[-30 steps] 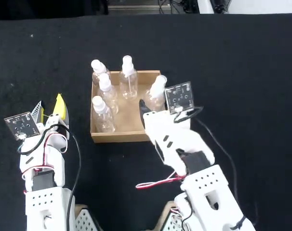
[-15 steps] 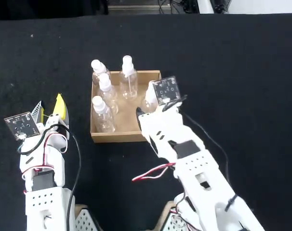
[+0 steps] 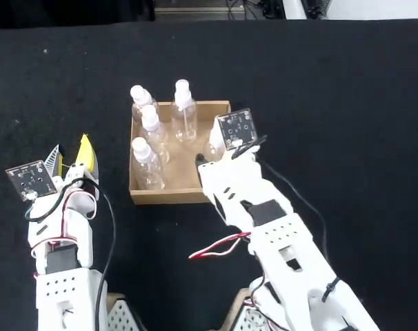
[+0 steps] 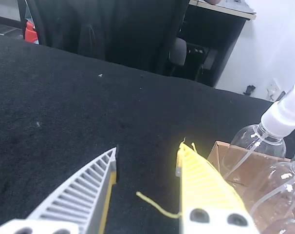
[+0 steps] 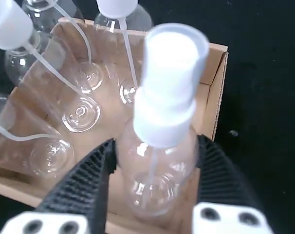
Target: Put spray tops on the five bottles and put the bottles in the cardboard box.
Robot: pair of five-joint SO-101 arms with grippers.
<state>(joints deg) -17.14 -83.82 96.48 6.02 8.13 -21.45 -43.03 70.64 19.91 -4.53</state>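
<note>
Left side: my left claw sits low over the black table, beside the cardboard box but not touching it. Its grey finger and yellow finger spread in a wide V, with bare table between them and nothing in their grip. A loose yellow thread trails from the yellow finger.

Middle: the cardboard box stands open-topped on the table. Four bottles of clear plastic stand upright inside it, each wearing a white spray top. Three of them line the box's left wall, from the far corner toward the near one, and the fourth stands by the far wall near its middle. Thin dip tubes run down inside the bottles.

Right side: my right claw hangs over the right part of the box, with its wrist camera board above it in the high view. Its two black fingers are on opposite sides of the fifth bottle, opening. This bottle is upright, capped with its own white spray top, and its lower body sits within the box walls close to the right wall. I cannot tell whether its base rests on the box floor
</note>
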